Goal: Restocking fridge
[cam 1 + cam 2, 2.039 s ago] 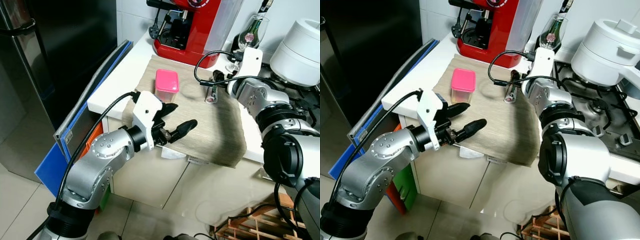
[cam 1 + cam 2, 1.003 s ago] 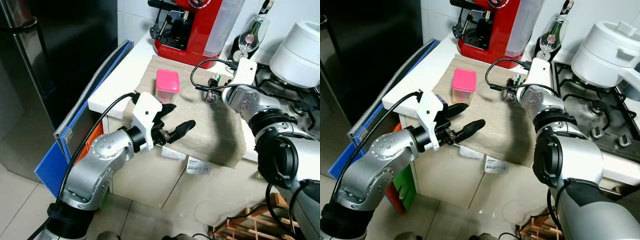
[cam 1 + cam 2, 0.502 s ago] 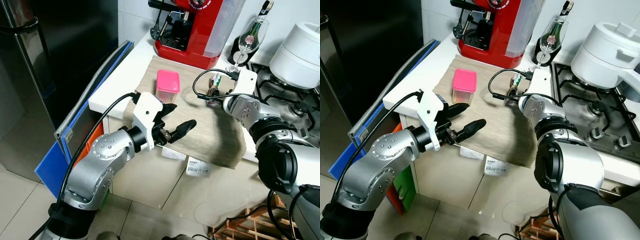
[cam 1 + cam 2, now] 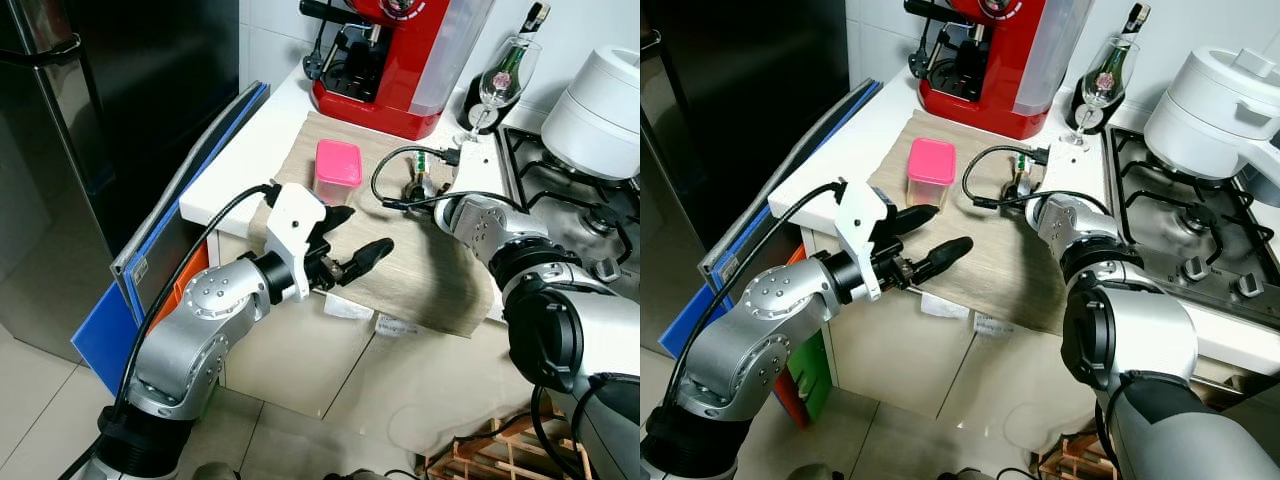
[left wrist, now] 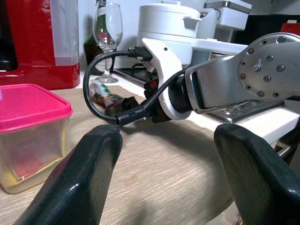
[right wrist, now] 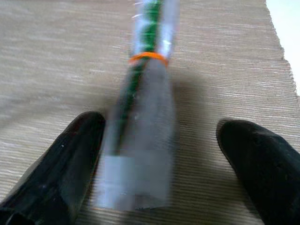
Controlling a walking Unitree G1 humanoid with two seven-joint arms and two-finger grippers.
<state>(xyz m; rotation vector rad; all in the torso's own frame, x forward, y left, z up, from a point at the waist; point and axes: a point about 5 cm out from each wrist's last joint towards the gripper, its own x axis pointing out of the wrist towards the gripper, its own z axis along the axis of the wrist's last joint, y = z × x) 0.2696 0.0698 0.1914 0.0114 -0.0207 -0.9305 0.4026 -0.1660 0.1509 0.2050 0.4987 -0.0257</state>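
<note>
Head views: your right gripper [image 4: 418,187] has swung left across the mat [image 4: 440,270] since two seconds ago and now hovers over the wrapped packet [image 4: 417,178], so a pickup looks close.

Left wrist: left gripper [image 5: 168,176] jaws wide, empty, near the pink-lidded box [image 5: 29,129].

Right wrist: packet [image 6: 143,126] lies between wide jaws, ungripped.

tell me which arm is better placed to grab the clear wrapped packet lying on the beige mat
Right. The right gripper already has its open fingers either side of the packet on the mat. The left gripper hangs open off the counter's front edge, nearer the pink-lidded container.
</note>
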